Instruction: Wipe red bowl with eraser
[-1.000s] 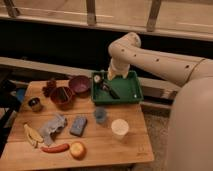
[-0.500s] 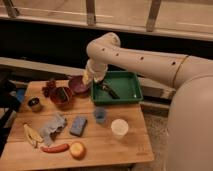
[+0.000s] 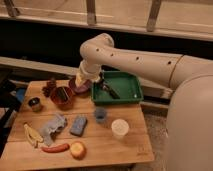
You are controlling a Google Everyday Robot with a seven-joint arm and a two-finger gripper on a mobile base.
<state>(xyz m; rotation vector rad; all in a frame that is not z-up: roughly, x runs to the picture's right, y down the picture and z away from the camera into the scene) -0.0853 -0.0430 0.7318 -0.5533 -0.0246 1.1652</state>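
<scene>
A red bowl (image 3: 62,97) with something dark inside stands at the back left of the wooden table (image 3: 130,147). A darker maroon bowl (image 3: 79,87) sits just right of it, against the green tray (image 3: 127,82). My gripper (image 3: 84,80) reaches in from the right on the cream arm and hangs high over the maroon bowl, hiding most of it. I cannot make out an eraser; the gripper's fingertips show below the wrist, but blurred.
The green tray holds a dark utensil (image 3: 108,90). On the table are a blue cup (image 3: 100,115), a white cup (image 3: 119,128), a blue sponge (image 3: 78,125), a grey cloth (image 3: 52,127), a banana (image 3: 32,135), a red sausage (image 3: 55,148), an orange fruit (image 3: 77,149) and a small can (image 3: 35,104).
The arm has swung left, from over the green tray to over the maroon bowl beside the red bowl. The things on the table have not moved.
</scene>
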